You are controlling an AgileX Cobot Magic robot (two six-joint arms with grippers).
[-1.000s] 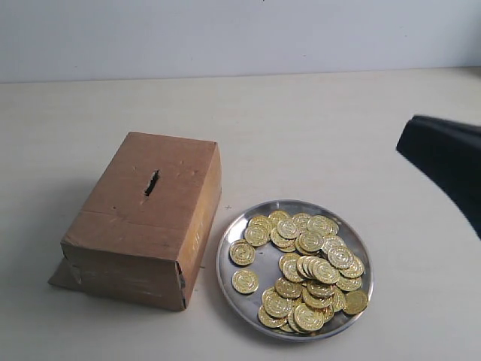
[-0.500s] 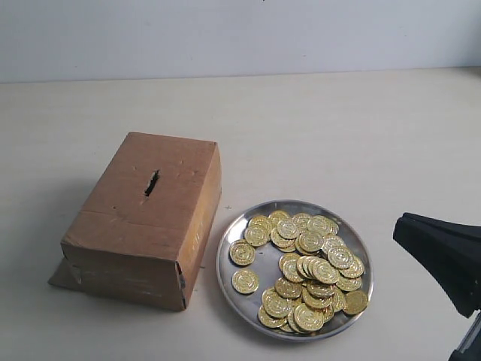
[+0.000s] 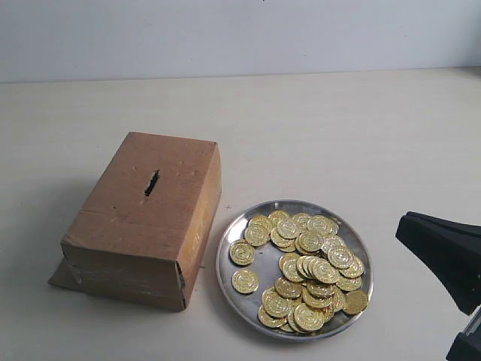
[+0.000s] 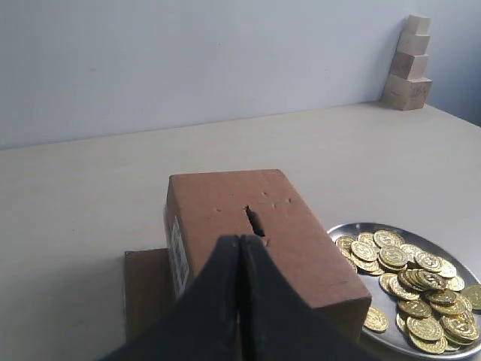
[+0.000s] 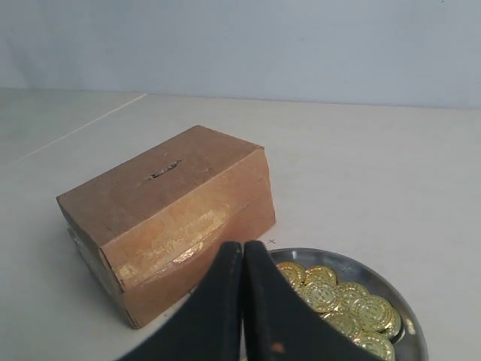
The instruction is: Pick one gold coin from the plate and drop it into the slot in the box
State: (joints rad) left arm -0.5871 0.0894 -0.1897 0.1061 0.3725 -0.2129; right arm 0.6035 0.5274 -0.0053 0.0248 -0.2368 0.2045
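Observation:
The brown cardboard box (image 3: pixel 146 214) stands on the left, its dark ragged slot (image 3: pixel 152 183) in the top face. Right beside it lies the silver plate (image 3: pixel 231 242) heaped with several gold coins (image 3: pixel 308 271). My right gripper (image 3: pixel 406 223) shows as a black shape at the right edge, apart from the plate, pointing toward it. In the right wrist view this gripper (image 5: pixel 243 247) is shut and empty, with the plate (image 5: pixel 391 282) and box (image 5: pixel 165 218) beyond. The left gripper (image 4: pixel 239 241) is shut and empty, well short of the box (image 4: pixel 263 226); it is out of the exterior view.
A flat piece of cardboard (image 3: pixel 60 277) sticks out from under the box's left end. A stack of wooden blocks (image 4: pixel 409 64) stands far off at the wall in the left wrist view. The pale tabletop (image 3: pixel 316 128) stretches behind box and plate.
The right arm dropped from mid-height at the right edge to low beside the plate a second ago; over the last half second it barely shifted. Box, plate and coins stayed put.

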